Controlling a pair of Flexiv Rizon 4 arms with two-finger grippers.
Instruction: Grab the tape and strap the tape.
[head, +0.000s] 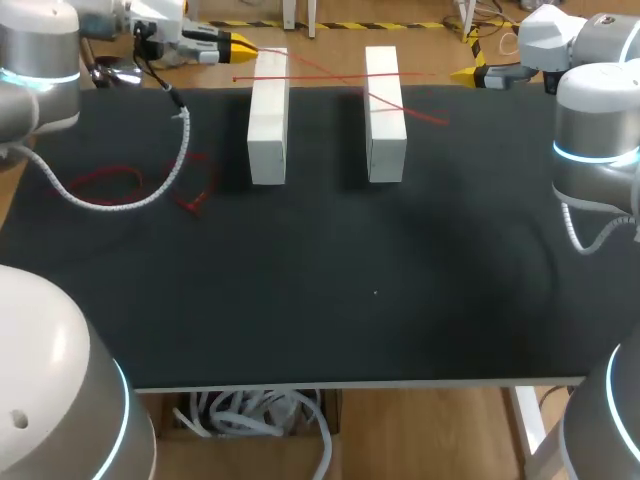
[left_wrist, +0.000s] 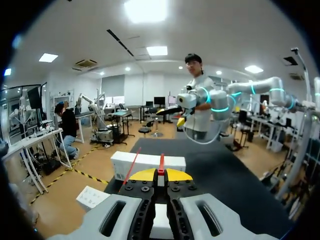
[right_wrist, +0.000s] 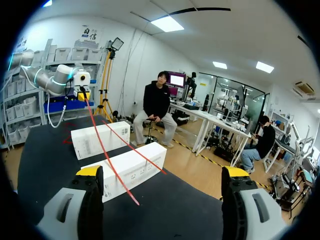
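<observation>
Left gripper (head: 243, 46), upper left, pinches one tape (head: 345, 77) end; right gripper (head: 466, 73), upper right, gapes empty. Across both boxes (head: 268, 120) at upper middle runs the tape, probably light and limp, best grasped at its loose right end.

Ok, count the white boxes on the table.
2. The left box lies near the table's far edge, left of middle; the right box lies parallel beside it, apart.

Left gripper (head: 238, 46) hangs far left, tips pinched on the tape (left_wrist: 161, 162). Right gripper (head: 468, 73) hangs far right, fingers spread wide
</observation>
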